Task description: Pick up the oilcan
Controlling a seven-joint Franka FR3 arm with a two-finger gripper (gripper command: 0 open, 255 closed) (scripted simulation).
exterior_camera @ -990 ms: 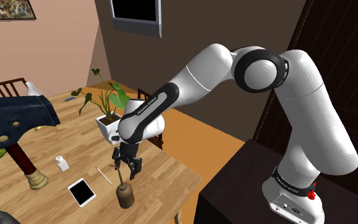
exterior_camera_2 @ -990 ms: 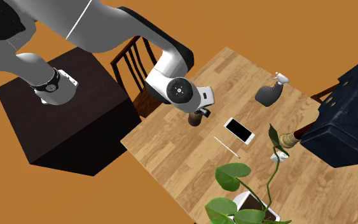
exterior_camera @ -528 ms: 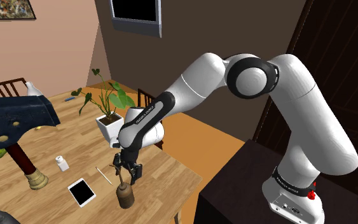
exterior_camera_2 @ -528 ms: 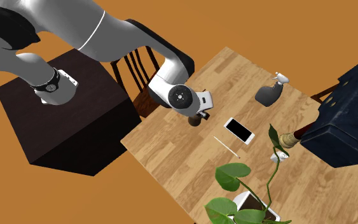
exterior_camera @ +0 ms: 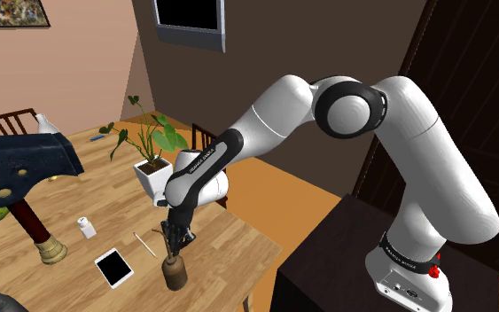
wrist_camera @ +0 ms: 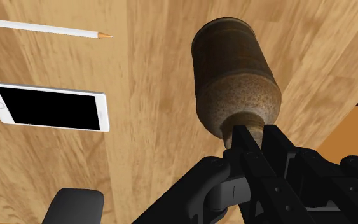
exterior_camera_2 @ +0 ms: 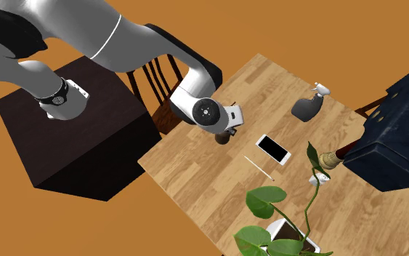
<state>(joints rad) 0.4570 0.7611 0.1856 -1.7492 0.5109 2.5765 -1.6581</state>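
The oilcan [exterior_camera: 175, 273] is a rusty brown can with a narrow neck, standing upright on the wooden table [exterior_camera: 230, 239] near its front edge. My gripper [exterior_camera: 175, 241] comes straight down onto its top. In the wrist view the can's round body [wrist_camera: 231, 70] lies just past the black fingers [wrist_camera: 245, 147], which clasp its thin neck between them, so the gripper [wrist_camera: 255, 137] is shut on the oilcan. In the second exterior view the arm's hand covers most of the oilcan [exterior_camera_2: 224, 139].
A white phone [exterior_camera: 113, 268] and a pencil [exterior_camera: 144, 245] lie beside the can. A small white bottle [exterior_camera: 86, 228], a potted plant [exterior_camera: 152, 168], a lamp with a dark blue shade [exterior_camera: 17, 164] and a spray bottle [exterior_camera_2: 309, 107] stand farther off. A chair [exterior_camera_2: 152, 69] stands at the table's edge.
The gripper came down over the oilcan, and its fingers, spread apart earlier, have closed on the can's neck. The can stands in the same spot.
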